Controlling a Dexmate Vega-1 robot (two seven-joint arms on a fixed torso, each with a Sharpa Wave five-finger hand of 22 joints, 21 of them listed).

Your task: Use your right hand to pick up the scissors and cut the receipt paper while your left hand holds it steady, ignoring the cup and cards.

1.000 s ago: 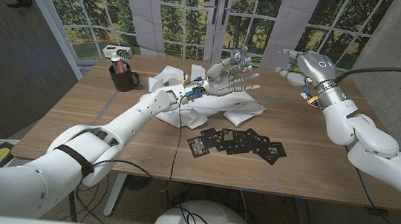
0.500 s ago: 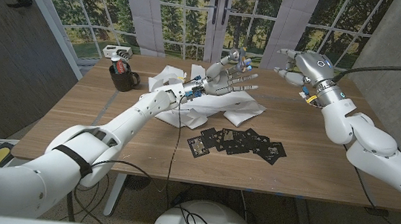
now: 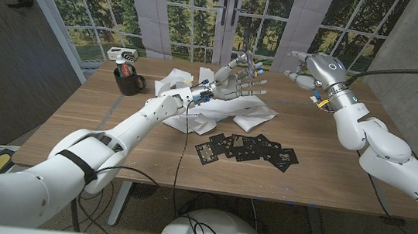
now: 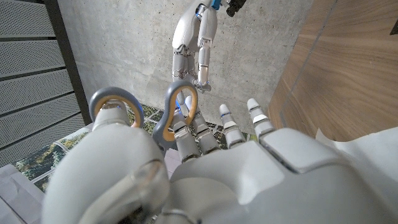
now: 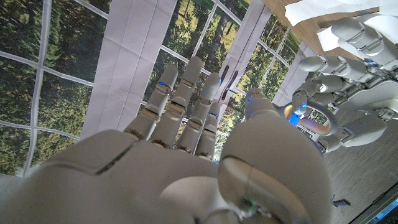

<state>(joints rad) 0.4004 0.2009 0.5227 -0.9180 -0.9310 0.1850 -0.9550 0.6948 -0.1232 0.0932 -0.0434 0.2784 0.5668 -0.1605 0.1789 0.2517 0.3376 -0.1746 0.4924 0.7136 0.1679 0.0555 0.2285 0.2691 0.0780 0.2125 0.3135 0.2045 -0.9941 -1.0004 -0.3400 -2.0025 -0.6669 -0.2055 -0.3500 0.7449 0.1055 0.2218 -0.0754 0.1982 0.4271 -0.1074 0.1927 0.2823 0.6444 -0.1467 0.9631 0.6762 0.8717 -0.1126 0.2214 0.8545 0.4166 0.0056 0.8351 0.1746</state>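
Wooden table (image 3: 114, 134), gridded windows (image 3: 196, 14) onto trees, grey walls (image 3: 14, 50)

Scissors (image 4: 174, 112) — grey-blue handles lined orange. Paper (image 3: 214, 110) white, cards (image 3: 248, 148) black with pale marks, cup (image 3: 127, 81) black, table (image 3: 114, 130) brown wood — hands silver-white.

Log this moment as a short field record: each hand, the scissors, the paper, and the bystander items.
left hand: raised above the paper, holds the scissors by the handles
scissors: grey loops with orange lining, in the left hand
right hand: raised, apart from the scissors, holding nothing
receipt paper: crumpled white on the table
cup: black, far left
cards: dark spread, near the paper
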